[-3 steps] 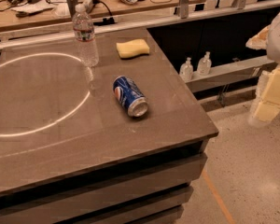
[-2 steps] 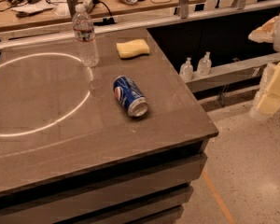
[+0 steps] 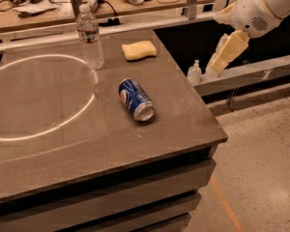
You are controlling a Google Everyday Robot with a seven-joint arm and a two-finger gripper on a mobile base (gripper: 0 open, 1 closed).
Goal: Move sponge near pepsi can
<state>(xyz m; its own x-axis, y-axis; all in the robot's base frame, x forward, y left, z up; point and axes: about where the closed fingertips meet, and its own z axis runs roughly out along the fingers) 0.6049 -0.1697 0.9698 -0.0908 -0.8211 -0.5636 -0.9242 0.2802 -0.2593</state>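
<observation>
The pale yellow sponge lies flat near the far right corner of the grey table. The blue pepsi can lies on its side near the middle of the table's right half, its silver end toward me, well in front of the sponge. My cream-coloured gripper hangs from the white arm at the upper right, off the table's right edge, to the right of the sponge and above its level. It holds nothing that I can see.
A clear water bottle stands upright left of the sponge. A white ring of light marks the tabletop. A cluttered bench runs behind. Small bottles stand on a low ledge right of the table.
The arm and gripper have moved left and up, closer to the table's right edge. The sponge, can and bottle have not moved.
</observation>
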